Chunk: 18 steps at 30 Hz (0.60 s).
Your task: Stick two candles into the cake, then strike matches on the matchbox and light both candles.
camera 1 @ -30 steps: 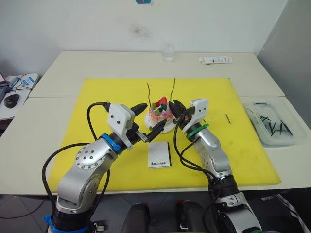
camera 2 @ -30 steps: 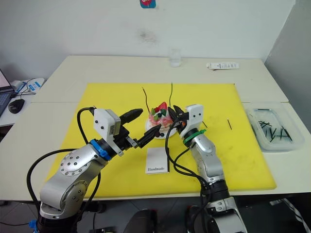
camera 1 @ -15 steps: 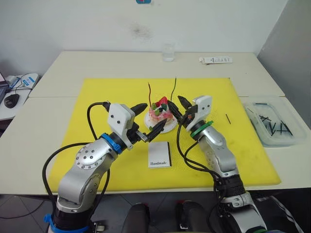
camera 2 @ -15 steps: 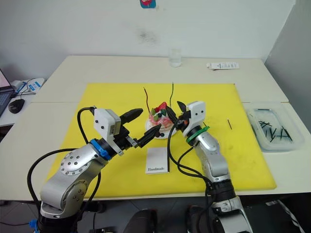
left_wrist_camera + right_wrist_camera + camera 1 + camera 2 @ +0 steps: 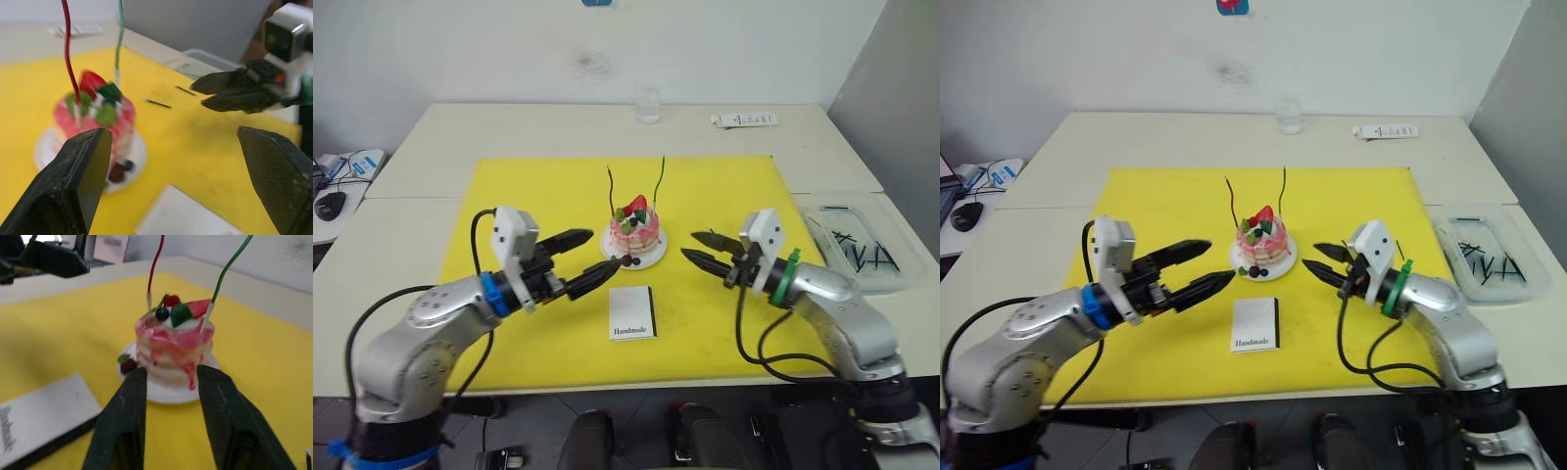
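End effectors (image 5: 585, 259) (image 5: 701, 247) flank candle-topped cake (image 5: 634, 227)

Likely office/lab: plain tables (image 5: 431, 147), computer mouse (image 5: 330, 205), white wall.

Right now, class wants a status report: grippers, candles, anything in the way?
Left gripper open, right gripper open, both empty. Red candle and green candle standing in cake. Matchbox untouched, path clear.

Small round pink layered cake (image 5: 173, 345) with red strawberry, green leaves and dark berry, on a small white plate (image 5: 166, 390), yellow mat (image 5: 73, 338) beneath. Thin red candle (image 5: 155, 264) and thin green candle (image 5: 230, 264) standing in its top. Flat white matchbox (image 5: 41, 416) near the plate. Right gripper (image 5: 168, 377), two black fingers (image 5: 124, 426) parted, empty, near the cake.
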Available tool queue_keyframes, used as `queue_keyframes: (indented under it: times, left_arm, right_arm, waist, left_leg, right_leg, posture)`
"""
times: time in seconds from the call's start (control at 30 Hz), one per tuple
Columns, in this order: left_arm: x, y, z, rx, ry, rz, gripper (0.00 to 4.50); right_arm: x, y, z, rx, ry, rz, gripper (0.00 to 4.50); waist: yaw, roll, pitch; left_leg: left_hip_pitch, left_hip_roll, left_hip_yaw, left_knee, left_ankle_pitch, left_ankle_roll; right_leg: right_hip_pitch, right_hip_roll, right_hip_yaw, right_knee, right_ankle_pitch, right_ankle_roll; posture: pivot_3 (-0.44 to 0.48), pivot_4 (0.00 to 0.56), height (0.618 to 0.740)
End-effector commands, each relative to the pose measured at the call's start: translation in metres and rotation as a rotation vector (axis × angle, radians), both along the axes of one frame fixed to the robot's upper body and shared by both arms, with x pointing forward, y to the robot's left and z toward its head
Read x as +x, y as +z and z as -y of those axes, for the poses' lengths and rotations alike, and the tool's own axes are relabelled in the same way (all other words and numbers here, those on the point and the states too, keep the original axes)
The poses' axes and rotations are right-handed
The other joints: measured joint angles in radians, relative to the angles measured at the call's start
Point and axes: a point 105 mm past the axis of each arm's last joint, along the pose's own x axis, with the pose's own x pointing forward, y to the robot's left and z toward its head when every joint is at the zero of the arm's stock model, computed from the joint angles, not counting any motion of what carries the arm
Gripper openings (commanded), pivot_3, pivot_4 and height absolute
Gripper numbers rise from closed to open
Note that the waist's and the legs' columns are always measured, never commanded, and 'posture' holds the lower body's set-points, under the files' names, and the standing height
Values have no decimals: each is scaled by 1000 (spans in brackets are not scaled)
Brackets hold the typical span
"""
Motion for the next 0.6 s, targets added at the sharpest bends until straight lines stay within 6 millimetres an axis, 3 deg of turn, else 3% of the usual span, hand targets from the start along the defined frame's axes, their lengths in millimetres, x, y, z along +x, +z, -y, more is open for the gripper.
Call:
queue_keyframes:
  times: [0.03,0.2,0.33,0.6]
  left_arm:
    - [-21,-1,-9,-20,-117,-294,4483]
    - [-12,-17,-18,-31,-71,-615,4483]
    - [-16,-30,-4,-19,-116,-796,4483]
    - [8,-56,12,-60,-36,-882,4483]
  right_arm:
    - [-12,-2,-14,-54,90,-3,81]
    - [-20,-21,-27,-163,171,-25,31]
    - [-22,-31,-36,-171,198,-43,31]
    - [-22,-46,-37,-201,199,-58,31]
  waist:
    - [-1,-1,1]
    - [-1,0,2]
    - [3,-4,4]
    - [8,-5,5]
  left_leg:
    - [0,0,-1,0,0,0]
    - [0,0,-8,-1,0,0]
    - [-1,0,-7,-1,0,0]
    - [-3,-2,-5,0,0,-1]
  right_leg:
    - [0,0,-1,0,0,-1]
    - [1,-1,-4,1,-4,-6]
    - [1,-4,-3,0,-2,-1]
    - [0,-8,-3,0,-3,1]
  posture:
    - [0,150,740]
    - [0,150,740]
    - [0,150,740]
    - [0,150,740]
